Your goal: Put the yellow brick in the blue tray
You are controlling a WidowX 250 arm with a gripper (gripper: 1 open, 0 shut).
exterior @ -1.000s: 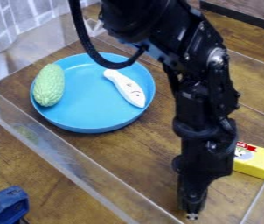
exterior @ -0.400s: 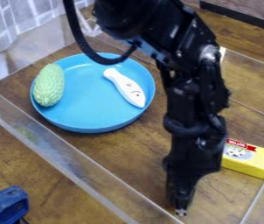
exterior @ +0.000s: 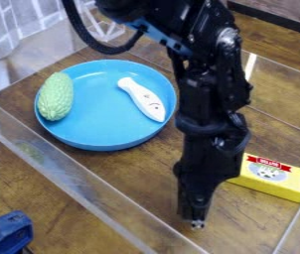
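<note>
The gripper (exterior: 196, 220) — closed, holding nothing, fingertips small and blurred — points down at the table (exterior: 126, 189), apart from the yellow brick (exterior: 272, 177) and the blue tray (exterior: 102, 134).

The tray (exterior: 113, 139) sits at the left of the worktop (exterior: 139, 184) — an oval object (exterior: 56, 95) leans on its left rim, a small flat item (exterior: 142, 97) inside. The brick (exterior: 273, 177) lies well right, the gripper (exterior: 193, 220) just left of it — apart.
</note>
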